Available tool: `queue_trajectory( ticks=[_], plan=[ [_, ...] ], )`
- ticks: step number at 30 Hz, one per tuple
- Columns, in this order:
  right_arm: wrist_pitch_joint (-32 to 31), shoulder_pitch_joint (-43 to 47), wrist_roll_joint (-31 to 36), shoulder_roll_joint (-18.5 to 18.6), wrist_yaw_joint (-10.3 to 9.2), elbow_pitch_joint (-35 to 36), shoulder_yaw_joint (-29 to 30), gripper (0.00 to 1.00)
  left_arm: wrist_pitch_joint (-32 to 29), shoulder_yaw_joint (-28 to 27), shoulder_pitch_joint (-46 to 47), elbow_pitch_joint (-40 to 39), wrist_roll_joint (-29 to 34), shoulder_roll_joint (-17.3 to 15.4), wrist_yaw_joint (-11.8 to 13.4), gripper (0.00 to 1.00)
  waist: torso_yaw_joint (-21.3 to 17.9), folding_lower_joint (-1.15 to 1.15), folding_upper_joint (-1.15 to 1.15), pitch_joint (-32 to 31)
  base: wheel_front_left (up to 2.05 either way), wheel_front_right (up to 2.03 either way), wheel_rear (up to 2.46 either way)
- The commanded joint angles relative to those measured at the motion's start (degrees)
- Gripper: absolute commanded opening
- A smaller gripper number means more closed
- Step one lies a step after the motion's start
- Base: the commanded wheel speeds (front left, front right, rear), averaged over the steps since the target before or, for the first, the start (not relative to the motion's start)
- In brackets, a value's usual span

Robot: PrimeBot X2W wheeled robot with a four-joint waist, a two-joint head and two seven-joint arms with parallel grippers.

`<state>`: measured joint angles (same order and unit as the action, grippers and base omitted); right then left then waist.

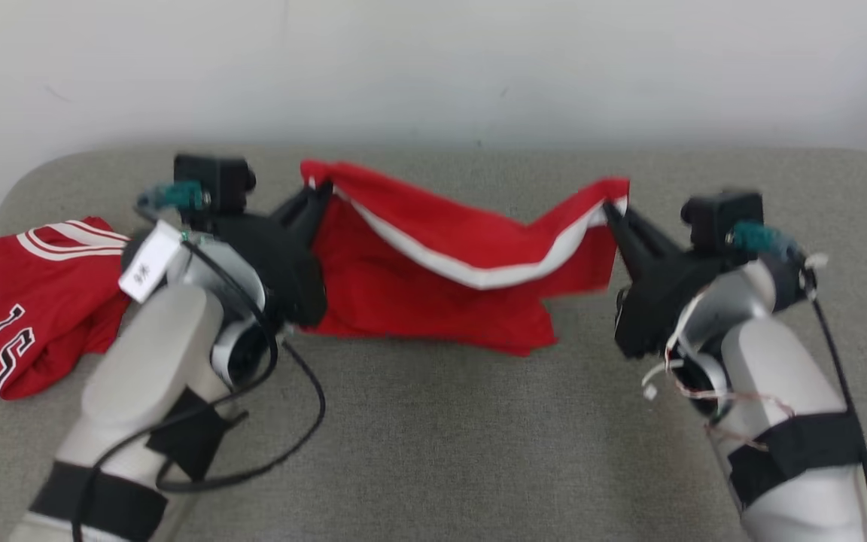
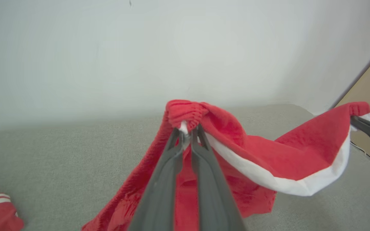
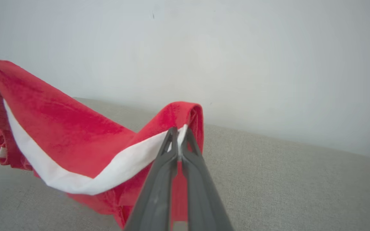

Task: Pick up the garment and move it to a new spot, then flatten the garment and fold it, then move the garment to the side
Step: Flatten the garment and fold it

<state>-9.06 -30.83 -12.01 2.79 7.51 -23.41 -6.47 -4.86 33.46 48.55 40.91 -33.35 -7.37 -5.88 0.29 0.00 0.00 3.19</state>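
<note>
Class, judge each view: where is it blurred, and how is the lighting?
Head view: soft throughout, the red fabric garment with a white band smeared at its edges. Left wrist view: left tool blurred up close. Right wrist view: even light, no glare.

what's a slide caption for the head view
Left gripper and right gripper hold the red garment up between them.
</note>
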Motion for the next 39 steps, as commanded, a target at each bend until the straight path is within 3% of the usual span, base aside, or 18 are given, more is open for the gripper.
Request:
queue_trajectory(
  ticks=[1, 9, 16, 27, 32, 39],
  plan=[
    [0.14, -1.99, 1.31, 0.21, -0.03, 0.33, 0.29, 0.00, -0.39, -0.23, 2.26, -0.68, 0.25, -0.63, 0.17, 0.00, -0.10, 0.00, 0.00, 1.09, 0.00, 0.00, 0.00],
    [0.15, -14.07, 0.27, 2.91, -0.05, -2.21, -5.26, 0.00, -2.78, -0.98, 10.77, -0.49, -0.20, -1.34, -0.21, 0.00, -1.88, 0.00, 0.00, 6.34, 0.00, 0.00, 0.00],
    [5.15, -25.23, -2.24, 5.87, -0.05, -6.84, -8.28, 0.00, -0.74, -1.18, 17.66, 1.29, 0.14, -0.45, -0.55, 0.00, -2.71, 0.00, 0.00, 10.20, 0.00, 0.00, 0.00],
    [12.34, -41.65, -3.10, 4.73, -0.05, -17.66, -11.97, 0.00, 1.76, -2.25, 27.38, 5.04, 0.13, -0.33, -0.78, 0.00, -5.25, 0.00, 0.00, 13.45, 0.00, 0.00, 0.00],
    [20.30, -49.26, -1.18, 2.98, -0.05, -23.65, -9.34, 0.00, 6.41, -2.12, 30.03, 6.31, 1.78, -1.54, 0.31, 0.00, -6.24, 0.00, 0.00, 14.89, 0.00, 0.00, 0.00],
    [24.23, -53.97, 5.58, 1.10, -0.05, -26.59, -2.72, 0.00, 16.37, -3.74, 31.52, 7.18, 3.69, -2.11, 3.53, 0.00, -6.85, 0.00, 0.00, 16.95, 0.00, 0.00, 0.00]
  ],
)
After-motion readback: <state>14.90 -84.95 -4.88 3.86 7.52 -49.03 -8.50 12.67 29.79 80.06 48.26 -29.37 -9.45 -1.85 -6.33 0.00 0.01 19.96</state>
